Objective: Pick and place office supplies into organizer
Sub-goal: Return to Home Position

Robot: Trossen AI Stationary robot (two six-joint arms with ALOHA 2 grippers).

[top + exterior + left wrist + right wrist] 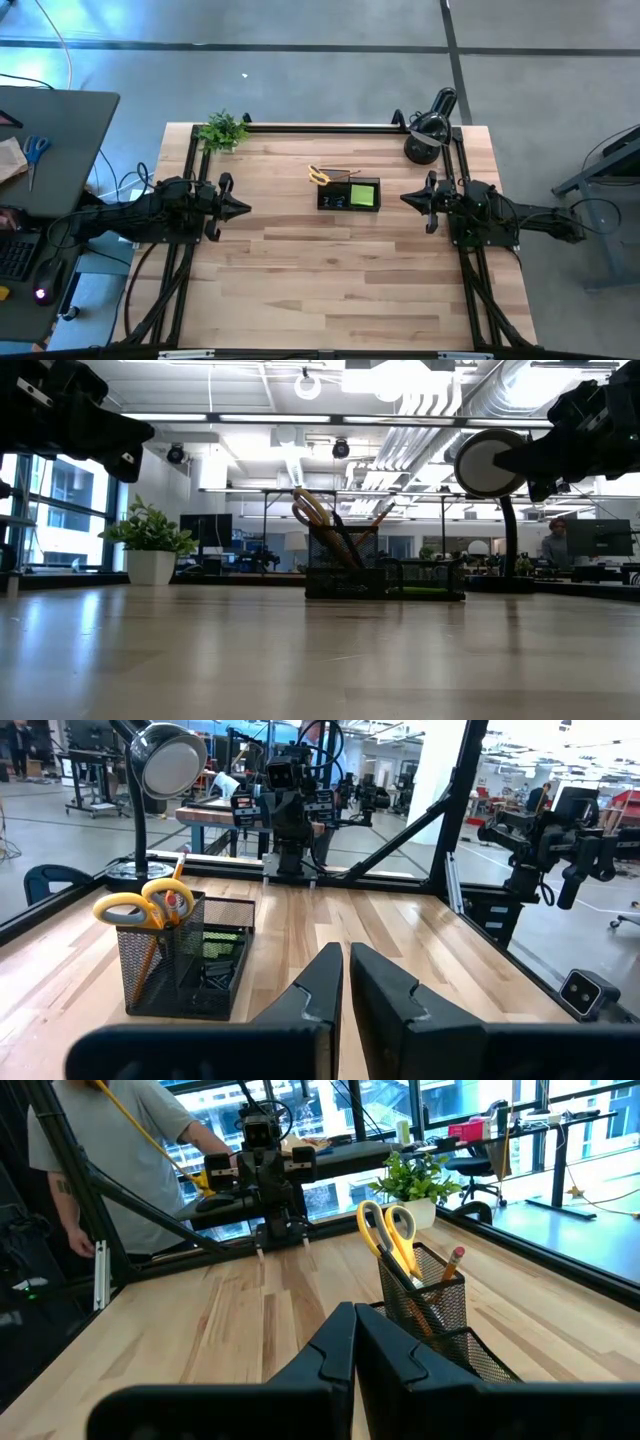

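Left gripper (237, 207), clenched on nothing, points at the organizer (330, 200) from well away in the high view. The right gripper (410, 198), also clenched and empty, faces the organizer's opposite end from nearer, and the tray's long axis runs between them. In the low view, yellow-handled scissors (310, 510) stand in the organizer's taller section. Each wrist view shows the organizer ahead, off to one side of that arm's closed fingers.

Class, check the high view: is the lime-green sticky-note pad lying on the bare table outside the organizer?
No, the sticky-note pad lies inside the organizer, in its low section.
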